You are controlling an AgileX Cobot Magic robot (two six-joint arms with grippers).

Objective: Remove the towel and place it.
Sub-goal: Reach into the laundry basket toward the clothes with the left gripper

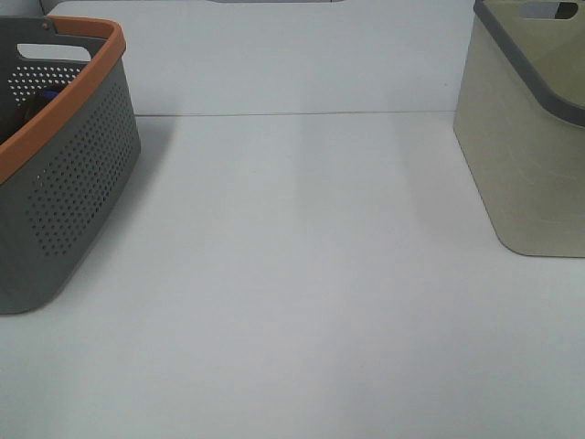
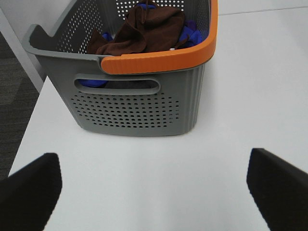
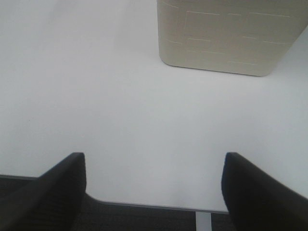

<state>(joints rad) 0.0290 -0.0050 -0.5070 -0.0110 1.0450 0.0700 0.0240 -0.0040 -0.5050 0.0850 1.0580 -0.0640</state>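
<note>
**Both my grippers wide apart, towel in the grey basket**

My left gripper [image 2: 150,159] has its two black fingers [image 2: 33,190] spread as far apart as they go, with nothing between them and nothing touched; it hangs over the white tabletop [image 2: 240,96], facing the handle end of the grey perforated plastic basket with the orange rim [image 2: 134,110]. My right gripper [image 3: 154,156] is also parted, a little less widely, and carries nothing; its black fingers [image 3: 53,192] sit above the table's near edge, well apart from the pale beige plastic bin with the grey rim [image 3: 231,38].

From the high camera the basket [image 1: 73,192] stands at the table's left side and the beige bin [image 1: 521,155] at its right, with bare tabletop [image 1: 292,274] between them; the bin's bottom is hidden in every view.

The dark brown terry towel [image 2: 149,26] lies inside the basket, crumpled on top of bright blue fabric [image 2: 190,31]; blue also shows through the handle slot. The towel is bunched into folds, so I cannot give it a clear long axis or heading; one fold droops toward the grey rim beside the orange section. A small white fleck sits near the orange rim, too small to identify.
</note>
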